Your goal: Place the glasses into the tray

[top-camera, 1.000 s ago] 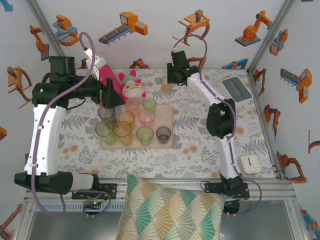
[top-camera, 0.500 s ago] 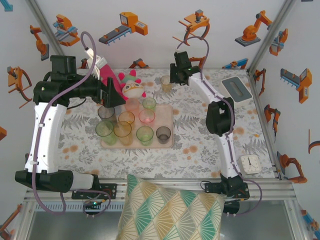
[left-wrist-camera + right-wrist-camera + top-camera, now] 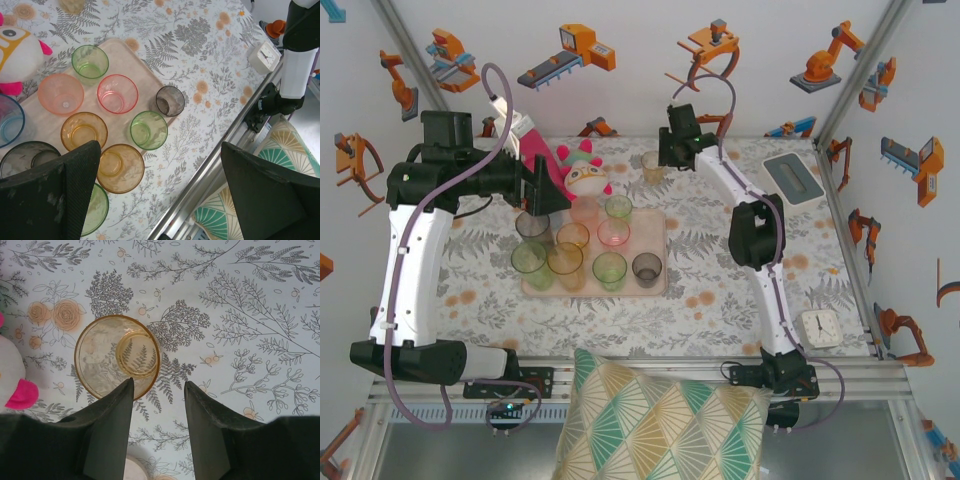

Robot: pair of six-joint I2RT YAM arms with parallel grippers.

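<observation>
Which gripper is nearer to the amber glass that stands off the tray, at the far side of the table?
Right. The right gripper hangs close above the amber glass, jaws apart. The left gripper is over the far left corner of the tray, with the plush toy between.

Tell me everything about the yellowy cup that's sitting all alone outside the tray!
The lone amber glass is a small see-through tumbler, plastic by its look, with a round rim wider than its base. It stands upright and empty on the leafy tablecloth, outside the tray, near the plush toy. The right tool hovers just beside it, jaws apart; whether a fingertip touches the rim I cannot tell.
</observation>
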